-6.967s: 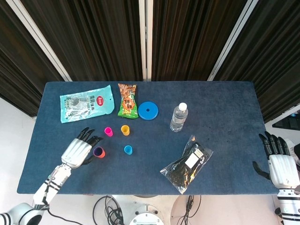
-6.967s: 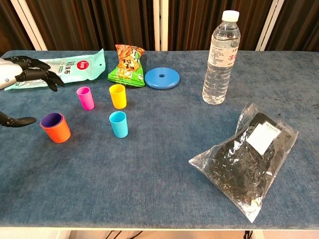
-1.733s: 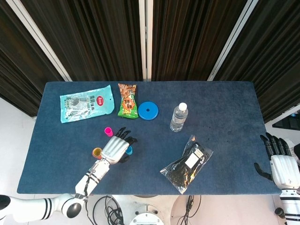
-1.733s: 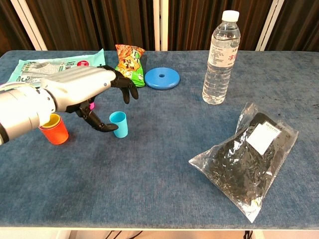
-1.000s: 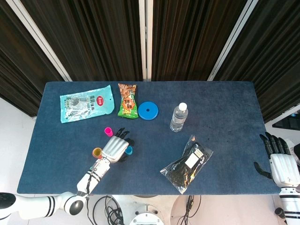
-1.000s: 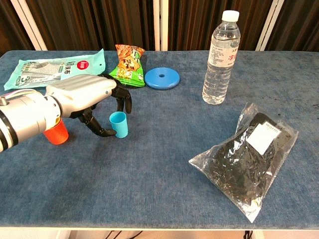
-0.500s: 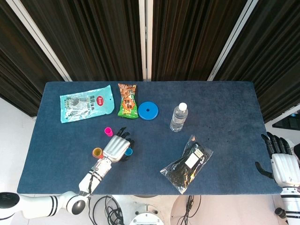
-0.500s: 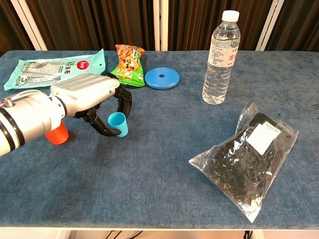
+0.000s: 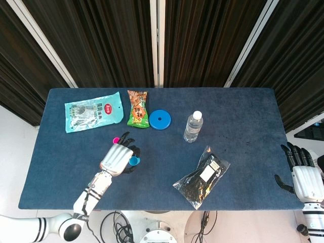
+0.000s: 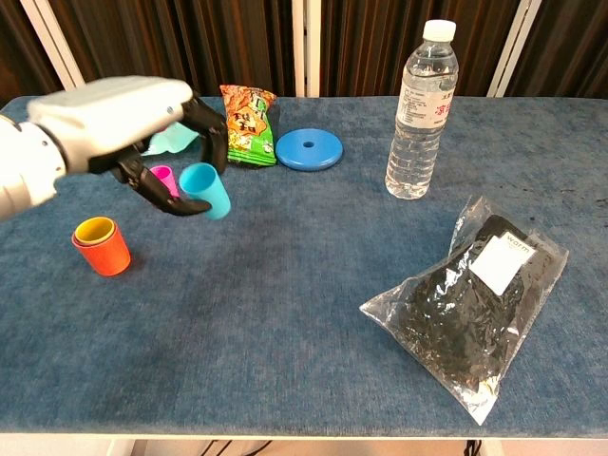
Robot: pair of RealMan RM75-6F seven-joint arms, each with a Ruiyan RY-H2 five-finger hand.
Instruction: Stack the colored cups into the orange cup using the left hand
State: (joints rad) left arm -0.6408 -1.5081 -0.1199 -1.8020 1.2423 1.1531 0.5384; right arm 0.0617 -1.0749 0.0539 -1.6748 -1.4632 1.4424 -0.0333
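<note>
**Blue cup held above the worktop**

A blue cup is gripped in the left hand, raised off the blue worktop and tilted, its mouth turned toward the hand. The orange cup is seen standing near the worktop's left edge, with a yellow cup nested inside it. A pink cup is partly hidden behind the dark fingers. Further back are laid a teal packet, a green snack bag and a blue disc; a water bottle and a clear bag of dark contents are placed to the right. The right hand (visible only in the head view) is kept empty past the worktop's right edge, fingers apart.
</note>
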